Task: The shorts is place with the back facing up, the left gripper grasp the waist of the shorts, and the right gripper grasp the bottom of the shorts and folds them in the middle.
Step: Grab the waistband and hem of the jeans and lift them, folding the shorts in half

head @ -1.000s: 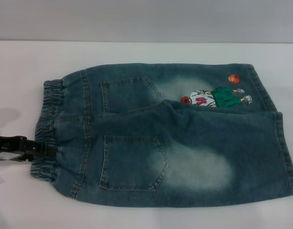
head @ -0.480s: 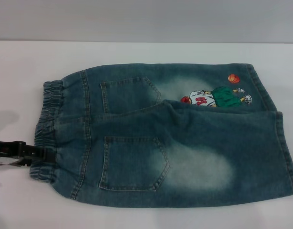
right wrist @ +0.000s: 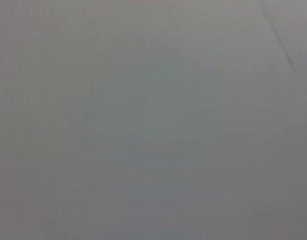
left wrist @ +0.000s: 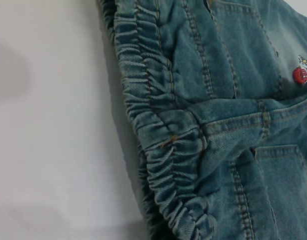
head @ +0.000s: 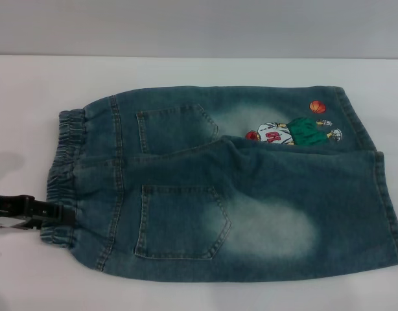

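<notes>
- White tabletop point(head: 30, 97) under a pale wall carries the faded blue-green denim shorts point(head: 251, 194), spread flat, back pockets up, unfolded.
- Black blocky left gripper point(head: 59, 211) sits at the ruffled elastic waist of the shorts point(head: 64, 168); whether it pinches cloth, I cannot tell.
- Right gripper is out of sight; the stitched leg hems, the bottom of the shorts point(head: 388, 201), lie untouched, so the fold remains.

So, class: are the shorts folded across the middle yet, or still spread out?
Still spread out: the shorts lie flat, waist and leg hems at opposite ends. The left gripper is at the waist.
</notes>
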